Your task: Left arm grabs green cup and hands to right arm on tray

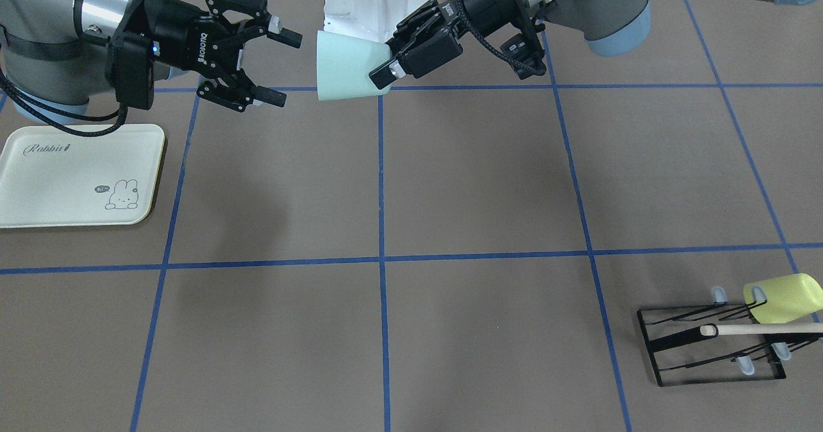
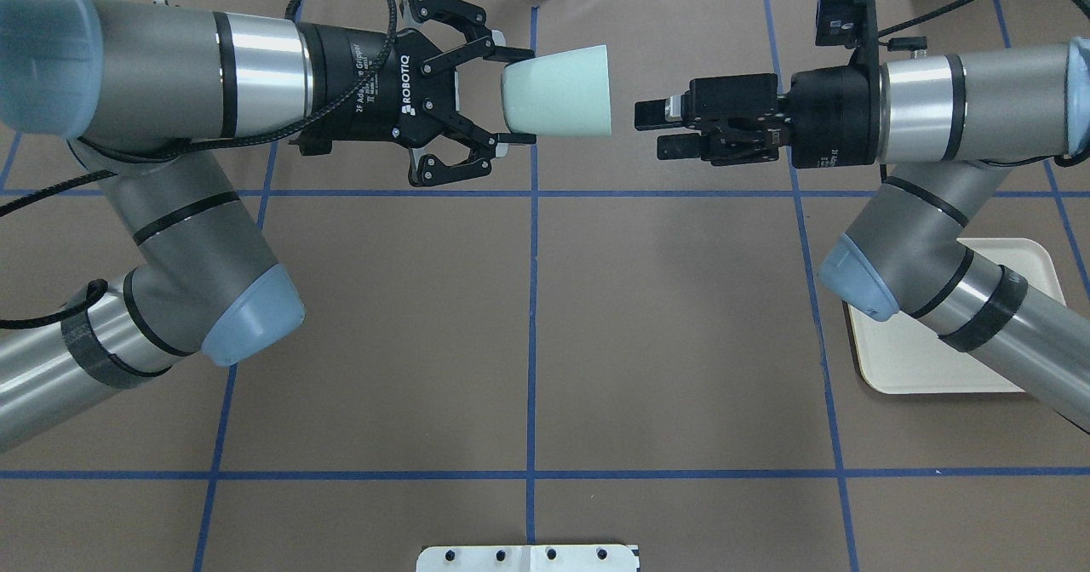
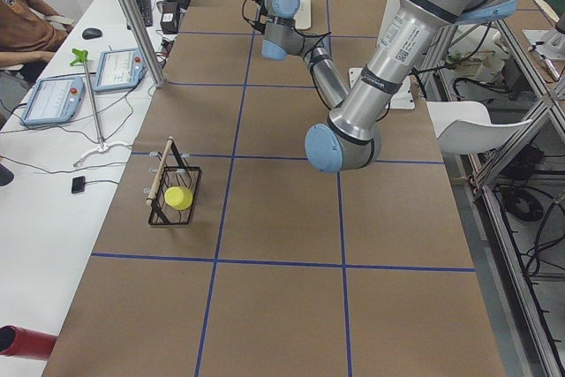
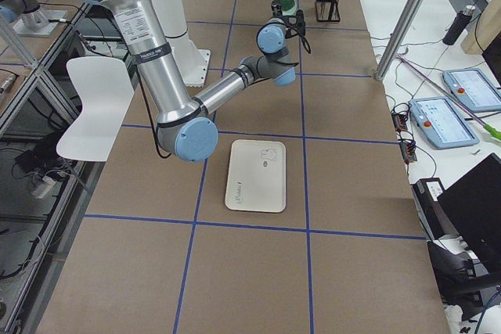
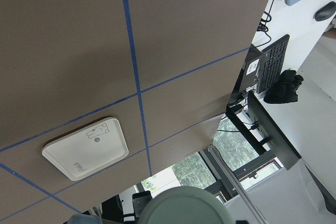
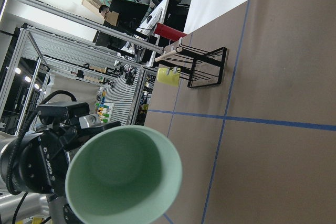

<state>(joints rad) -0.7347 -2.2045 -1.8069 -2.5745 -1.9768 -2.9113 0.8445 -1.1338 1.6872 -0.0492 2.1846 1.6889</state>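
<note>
Front view: my left gripper (image 1: 386,59) is clamped on the base end of the cup (image 1: 344,65). The cup is airborne and lying sideways, with its mouth toward my right gripper (image 1: 283,65). The right fingers are spread wide with nothing in them, and there's a small gap to the rim. The tray (image 1: 64,188) sits on the table (image 1: 450,181) on my right side, well apart from the cup. The rack (image 1: 714,348) and yellow cup (image 1: 781,297) are off on my left, not involved.

Overhead: the grippers face each other with the cup between them, over the table's middle line. The right fingertips are just short of the rim, not touching. The right gripper is edge-on here, so I read its opening from the front view.

Side views: both grippers are too small to judge.

Left wrist: only the cup's base shows, at the bottom edge, with the tray on the table beyond.

Right wrist: looking straight into the cup's mouth, left gripper behind it.

Status, my read: grab, lift and present are done. Remaining: right closes on the cup, left lets go, right carries it over and sets it on the tray.
</note>
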